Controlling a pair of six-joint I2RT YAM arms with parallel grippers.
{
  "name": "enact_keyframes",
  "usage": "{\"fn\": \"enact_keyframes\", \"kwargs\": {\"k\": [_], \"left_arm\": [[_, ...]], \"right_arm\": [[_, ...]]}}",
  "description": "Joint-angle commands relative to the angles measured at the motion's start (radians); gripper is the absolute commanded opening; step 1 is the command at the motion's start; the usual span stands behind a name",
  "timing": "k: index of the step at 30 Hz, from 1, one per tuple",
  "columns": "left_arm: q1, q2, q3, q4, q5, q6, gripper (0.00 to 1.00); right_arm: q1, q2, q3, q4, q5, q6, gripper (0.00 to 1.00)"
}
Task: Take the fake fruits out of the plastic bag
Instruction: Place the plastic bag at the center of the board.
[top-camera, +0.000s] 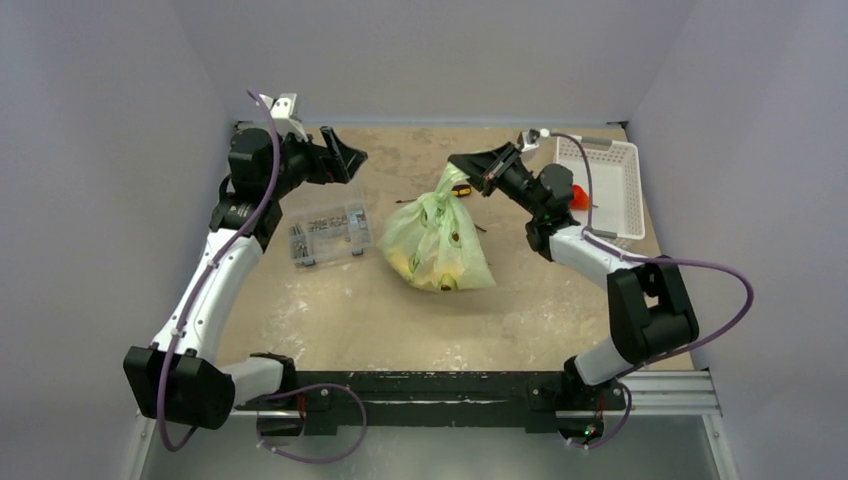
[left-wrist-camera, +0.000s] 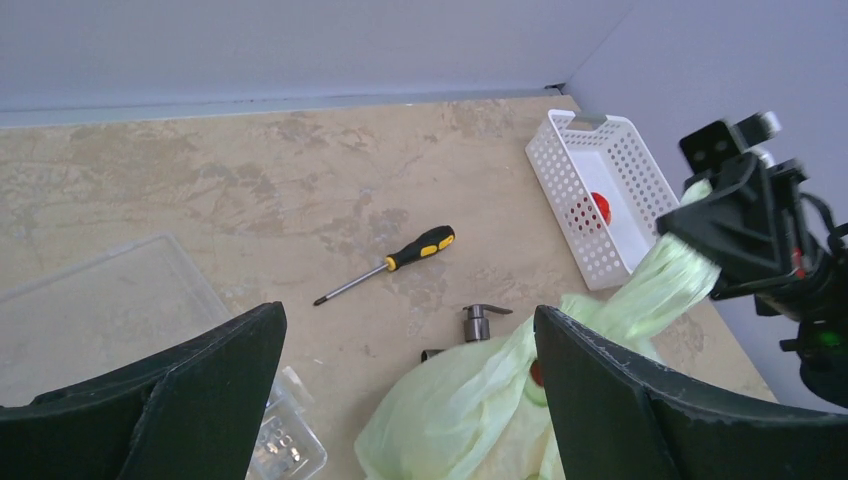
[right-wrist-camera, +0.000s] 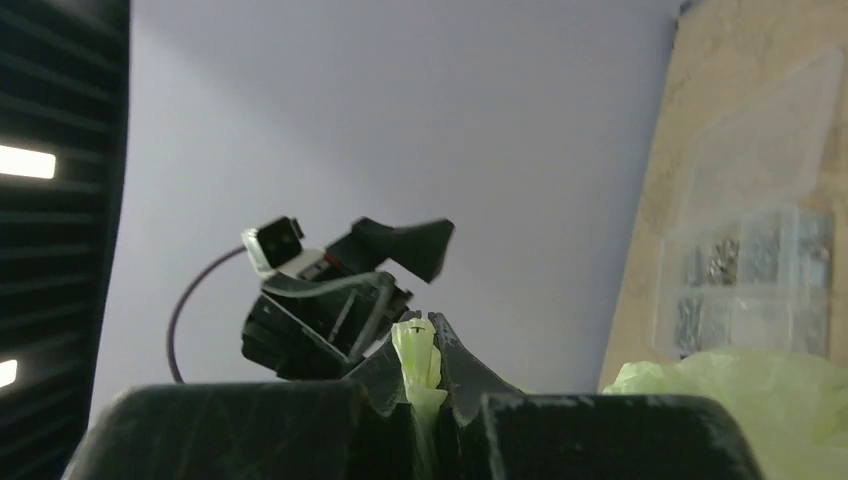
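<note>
Ideally the right gripper, clamped shut on the bunched top of the plastic bag slumped mid-table, should lift slowly so the fake fruits inside don't swing, while the left gripper, spread wide and empty, comes across to find the opening. Mottled tan table, plain lilac-grey walls, white basket far right.

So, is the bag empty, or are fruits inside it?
Not empty. The bag bulges, and yellow fruits show through its thin skin near the bottom. How many are inside, cannot tell.
</note>
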Motion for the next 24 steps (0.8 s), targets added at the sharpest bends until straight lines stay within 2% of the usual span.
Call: {"fn": "enact_keyframes", "kwargs": {"k": [1, 7, 11, 15, 19, 21, 24], "left_arm": [[0.003, 0.036, 0.003, 0.027, 0.049, -0.012, 0.95], [0.003, 0.094, 0.037, -0.008, 0.101, -0.042, 0.94], [0.002, 0.113, 0.067, -0.053, 0.116, -0.044, 0.95], [0.001, 0.146, 0.091, -0.072, 0.157, -0.039, 0.95], [0.002, 0.164, 0.111, -0.118, 0.141, 0.006, 0.95], [0.0, 0.174, 0.122, -0.139, 0.14, 0.025, 0.95], [-0.029, 0.18, 0.129, -0.171, 0.128, 0.073, 0.95]], "right_arm": [[0.037, 0.046, -0.085, 0.121, -0.099, -0.028, 0.0], [0.1, 0.13, -0.076, 0.185, -0.213, -0.068, 0.06], [0.115, 0.093, -0.138, 0.143, -0.261, -0.153, 0.12], [0.168, -0.006, -0.17, -0.311, -0.268, -0.52, 0.18], [0.26, -0.139, -0.228, -0.651, -0.063, -0.847, 0.47], [0.3, -0.197, -0.258, -0.737, 0.093, -0.967, 0.55], [0.312, -0.277, -0.316, -0.735, 0.189, -1.086, 0.62]]}}
